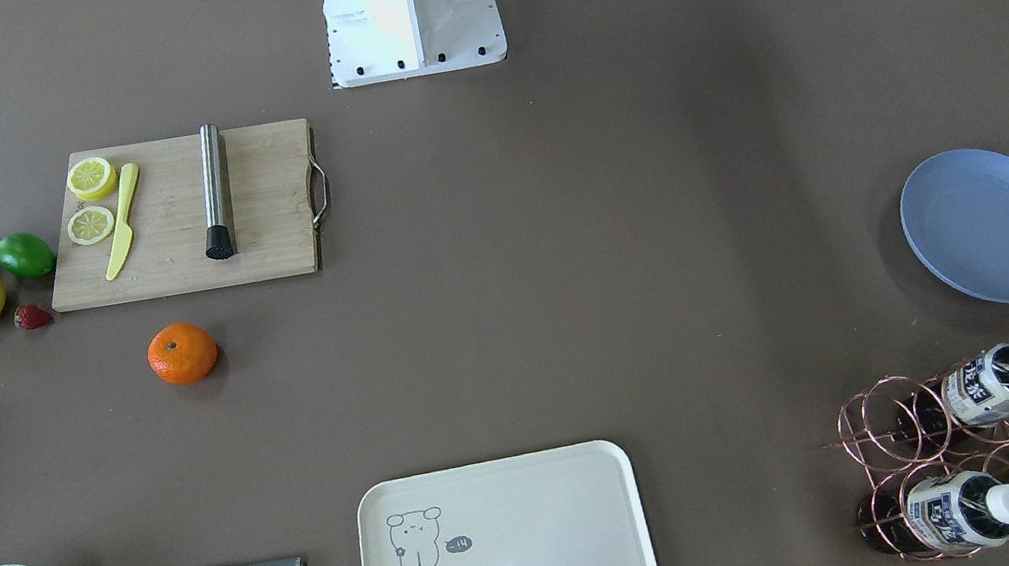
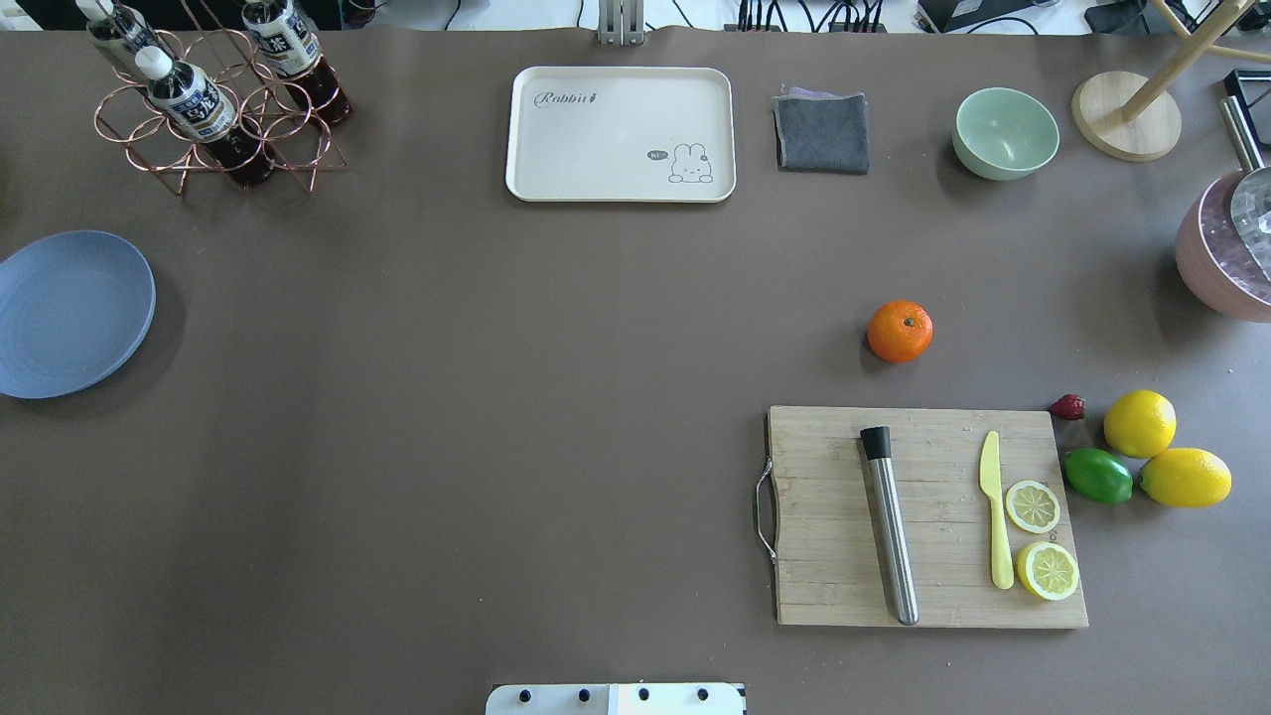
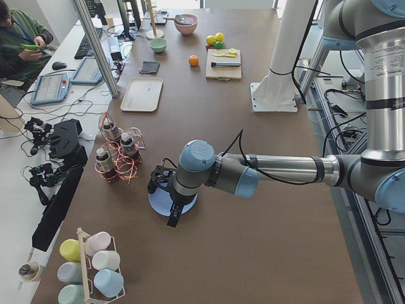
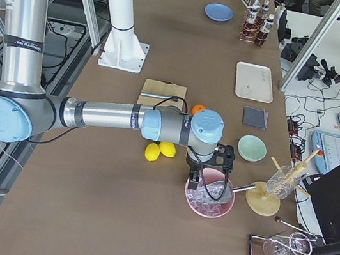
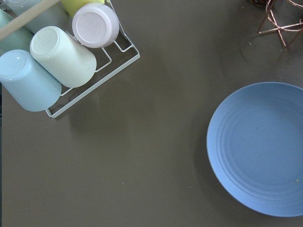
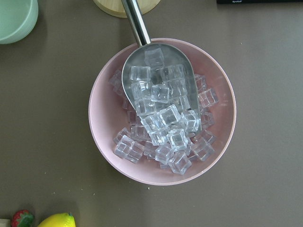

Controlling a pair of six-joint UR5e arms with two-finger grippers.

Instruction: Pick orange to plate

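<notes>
Left gripper [image 3: 173,217] hangs over the plate [image 2: 70,313] at the overhead view's left edge, right gripper [image 4: 209,172] over the ice bowl [image 6: 96,118] at its far right. Both are holding nothing, and the right one is open; I cannot tell whether the left is open. The orange [image 2: 900,331], right of centre above the cutting board [image 2: 824,526], could roll from an off-centre pinch or drop during the long carry.

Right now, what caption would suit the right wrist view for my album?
Pink bowl full of ice cubes, a metal scoop resting in it, seen from straight above.
</notes>
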